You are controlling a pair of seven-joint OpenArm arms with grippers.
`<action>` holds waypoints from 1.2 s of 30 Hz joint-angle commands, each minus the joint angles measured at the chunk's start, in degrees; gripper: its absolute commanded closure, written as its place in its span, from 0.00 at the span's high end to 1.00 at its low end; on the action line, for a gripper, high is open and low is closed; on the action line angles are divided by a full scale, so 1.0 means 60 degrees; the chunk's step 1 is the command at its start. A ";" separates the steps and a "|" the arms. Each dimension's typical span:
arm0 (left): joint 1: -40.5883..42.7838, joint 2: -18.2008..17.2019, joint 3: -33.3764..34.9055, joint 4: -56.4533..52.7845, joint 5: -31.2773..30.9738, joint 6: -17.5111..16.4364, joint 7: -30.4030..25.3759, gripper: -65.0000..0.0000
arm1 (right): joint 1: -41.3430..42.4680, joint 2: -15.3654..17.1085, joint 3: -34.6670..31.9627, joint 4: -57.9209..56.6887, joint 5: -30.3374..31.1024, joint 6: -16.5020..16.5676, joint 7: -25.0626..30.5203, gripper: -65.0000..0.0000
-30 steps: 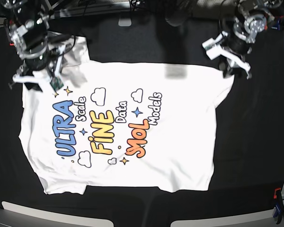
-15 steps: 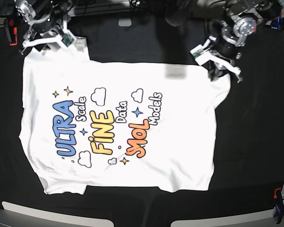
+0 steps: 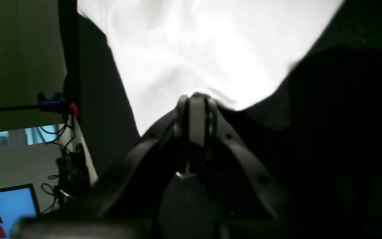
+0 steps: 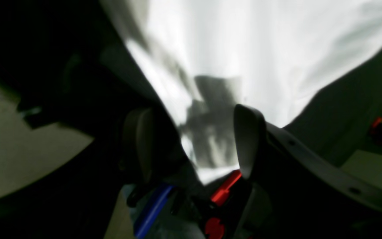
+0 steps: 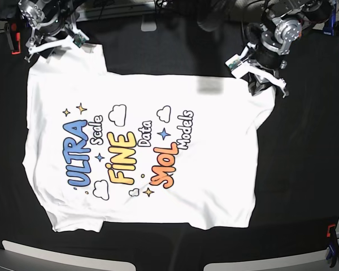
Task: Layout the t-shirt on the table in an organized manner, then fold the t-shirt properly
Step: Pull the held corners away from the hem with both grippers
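The shirt (image 5: 141,149) lies print-up and mostly flat on the desk (image 5: 305,169), its blue, yellow and orange lettering running sideways across the middle of the base view, with small clouds and stars around it. Its body is spread wide, and one sleeve reaches toward the right tool at the far side. The left tool (image 5: 260,84) sits at the shirt's far corner on the base view's right; in the left wrist view (image 3: 194,103) its fingers are pressed together with no gap between them, and the white cloth (image 3: 204,49) fans out from just past their tips, so they appear to pinch its edge, though the very point of contact is dark and blurred. Black desk cloth (image 3: 343,99) lies to one side of that tool, and a blue clip (image 3: 53,99) and a lit screen (image 3: 5,212) show off beyond the desk edge. The right tool (image 5: 56,45) is over the sleeve at the base view's upper left; in the right wrist view (image 4: 194,142) its fingers (image 4: 247,142) stand well apart, the white cloth (image 4: 244,49) showing in the gap, with the tool's shadow on it. Whether those fingers touch the cloth I cannot tell. Orange clips (image 5: 11,42) mark the desk's edges near that tool.
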 commanded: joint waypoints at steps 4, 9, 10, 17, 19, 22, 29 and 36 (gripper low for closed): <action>-0.0058 -0.0080 -0.0044 0.0124 0.0193 0.0273 -0.0080 0.00 | -0.0004 0.0131 0.0047 -0.0080 -0.0594 -0.0448 -0.0087 0.56; -0.0055 -0.0080 -0.0044 0.0124 0.0193 0.0273 -0.0076 0.00 | -0.0007 0.0131 0.0047 -0.0080 -0.0925 -0.0729 -0.0186 0.56; -0.0058 -0.0080 -0.0044 0.0124 0.0193 0.0277 -0.0080 0.00 | -0.0004 0.0135 0.0047 -0.0080 -0.0929 -0.0729 -0.0193 0.56; -0.0055 -0.0080 -0.0044 0.0124 0.0193 0.0277 -0.0080 0.00 | -0.0004 0.0135 0.0051 -0.0076 -0.1439 -0.1188 -0.0193 0.56; -0.0055 -0.0076 -0.0044 0.0124 0.0193 0.0277 -0.0080 0.00 | 0.0000 0.0135 0.0051 -0.0076 -0.1563 -0.1501 -0.0186 0.56; -0.0058 -0.0076 -0.0044 0.0124 0.0193 0.0277 -0.0080 0.00 | -0.0004 0.0131 0.0047 -0.0076 -0.1410 -0.1541 -0.0138 0.56; -0.0058 -0.0076 -0.0044 0.0124 0.0197 0.0273 -0.0080 0.00 | 0.0000 0.0131 0.0047 -0.0080 -0.1013 -0.1537 0.0375 0.30; -0.0055 -0.0069 -0.0044 0.0124 0.1428 0.0280 0.0430 0.00 | -0.0007 0.0102 0.0040 -0.0066 -0.0710 -0.1501 0.0266 0.00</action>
